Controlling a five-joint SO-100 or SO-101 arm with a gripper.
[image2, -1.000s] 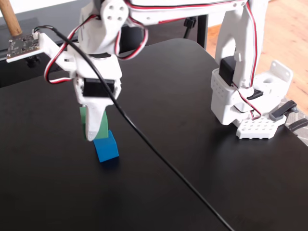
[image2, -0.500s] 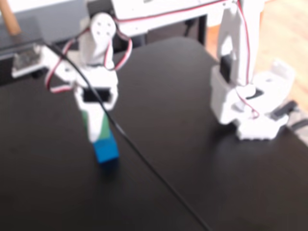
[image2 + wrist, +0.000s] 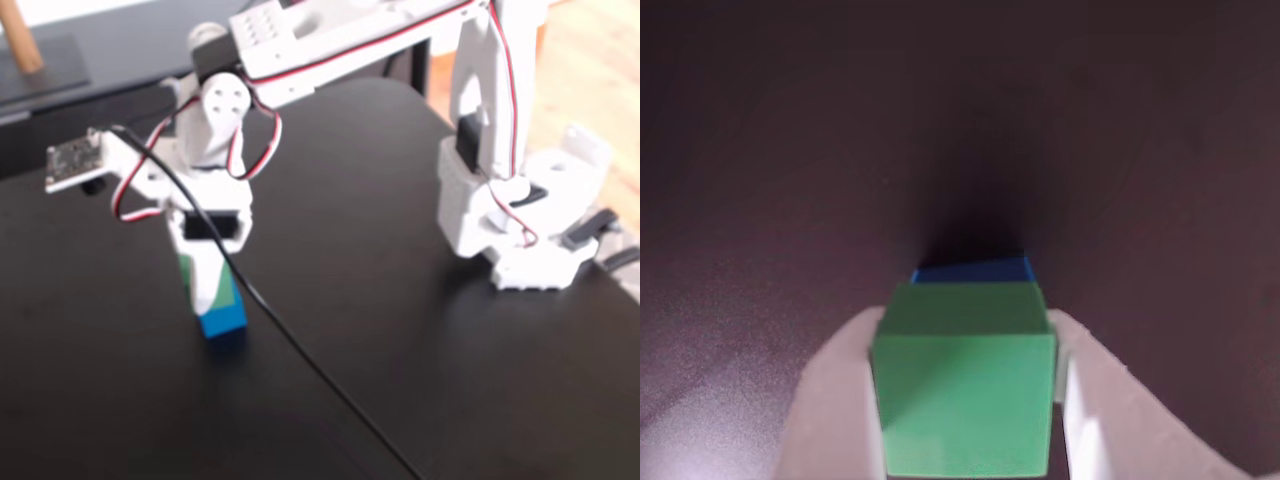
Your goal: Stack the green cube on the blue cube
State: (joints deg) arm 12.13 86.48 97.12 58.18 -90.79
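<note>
In the wrist view the green cube [image 3: 965, 390] sits between my two white fingers [image 3: 840, 400], which press on its left and right sides. A strip of the blue cube [image 3: 975, 270] shows just beyond and below it. In the fixed view my gripper [image 3: 207, 285] points straight down and is shut on the green cube [image 3: 230, 293]. The green cube sits directly on top of the blue cube [image 3: 222, 322], and the two appear to touch. The blue cube rests on the black table [image 3: 400, 350].
The arm's white base [image 3: 520, 230] stands at the right of the table in the fixed view. A black cable [image 3: 300, 350] runs from the wrist across the table toward the front. A wooden post [image 3: 20, 40] stands beyond the table's far left edge.
</note>
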